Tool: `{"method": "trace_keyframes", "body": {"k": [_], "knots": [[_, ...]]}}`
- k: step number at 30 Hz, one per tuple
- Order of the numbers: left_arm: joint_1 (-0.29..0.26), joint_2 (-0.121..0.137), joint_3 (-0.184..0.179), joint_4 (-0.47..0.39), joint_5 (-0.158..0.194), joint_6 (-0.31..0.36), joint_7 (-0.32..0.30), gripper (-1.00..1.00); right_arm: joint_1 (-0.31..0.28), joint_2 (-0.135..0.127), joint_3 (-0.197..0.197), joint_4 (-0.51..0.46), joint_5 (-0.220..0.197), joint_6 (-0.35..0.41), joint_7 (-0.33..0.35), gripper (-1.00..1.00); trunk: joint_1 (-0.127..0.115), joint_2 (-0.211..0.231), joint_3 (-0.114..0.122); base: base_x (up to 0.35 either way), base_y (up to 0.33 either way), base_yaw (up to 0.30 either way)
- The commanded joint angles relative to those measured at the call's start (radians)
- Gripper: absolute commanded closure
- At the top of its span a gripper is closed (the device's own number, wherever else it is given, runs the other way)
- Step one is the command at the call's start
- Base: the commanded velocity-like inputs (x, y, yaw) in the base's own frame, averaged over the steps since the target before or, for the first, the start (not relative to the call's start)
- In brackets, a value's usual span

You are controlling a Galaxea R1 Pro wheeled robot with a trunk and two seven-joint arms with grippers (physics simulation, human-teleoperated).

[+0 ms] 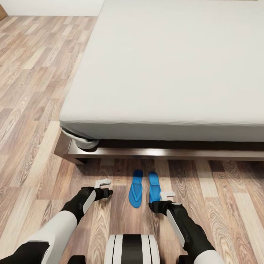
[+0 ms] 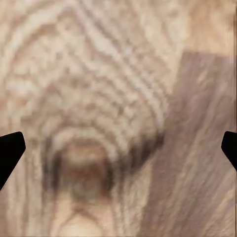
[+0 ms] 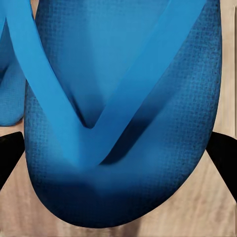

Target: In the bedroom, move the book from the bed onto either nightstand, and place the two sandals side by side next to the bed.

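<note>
Both grippers hang low over the floor (image 1: pixel 33 110) with fingers spread: the left gripper (image 1: pixel 103 184) empty above bare planks, the right gripper (image 1: pixel 167 195) holding the right sandal (image 1: pixel 154 187). Two bright blue sandals (the left sandal (image 1: pixel 136 193) angled slightly) lie side by side just beside the bed (image 1: pixel 165 66), near its dark frame.

Floor (image 1: pixel 33 110): wood planks, streaky grain, low sheen. Bed (image 1: pixel 168 66) mattress: matt pale cloth, smooth; frame at 6 o'clock glossy dark wood. Sandals (image 1: pixel 136 190): matt blue, finely dimpled rubbery sole (image 3: pixel 163 123), smooth straps.
</note>
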Motion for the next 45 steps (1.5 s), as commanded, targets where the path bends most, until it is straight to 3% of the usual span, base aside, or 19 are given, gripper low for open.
{"method": "trace_keyframes", "body": {"k": [1, 32, 36, 42, 45], "knots": [[0.000, 0.000, -0.002, -0.001, 0.008, 0.005, 0.002, -1.00, 0.000, 0.000, 0.001, -0.001, -0.008, 0.004, -0.003, 1.00, 0.000, 0.000, -0.001, 0.127, 0.000, 0.000], [0.000, 0.000, -0.003, -0.001, 0.008, 0.010, 0.002, -1.00, 0.000, 0.000, -0.001, -0.006, -0.008, 0.004, -0.004, 1.00, 0.004, -0.002, -0.032, 0.005, 0.000, 0.000], [0.000, 0.000, -0.003, -0.001, 0.008, 0.011, 0.001, -1.00, 0.000, 0.000, 0.000, -0.007, -0.007, 0.004, -0.004, 1.00, 0.006, -0.003, -0.047, 0.000, 0.000, 0.000], [0.000, -0.001, -0.003, -0.001, 0.008, 0.011, 0.001, -1.00, 0.000, 0.000, -0.001, -0.007, -0.007, 0.004, -0.004, 1.00, 0.006, -0.003, -0.047, 0.000, 0.000, 0.000], [0.000, -0.001, -0.003, -0.001, 0.008, 0.011, 0.001, -1.00, 0.000, 0.000, -0.001, -0.007, -0.007, 0.004, -0.004, 1.00, 0.007, -0.004, -0.059, 0.000, 0.000, 0.000]]}}
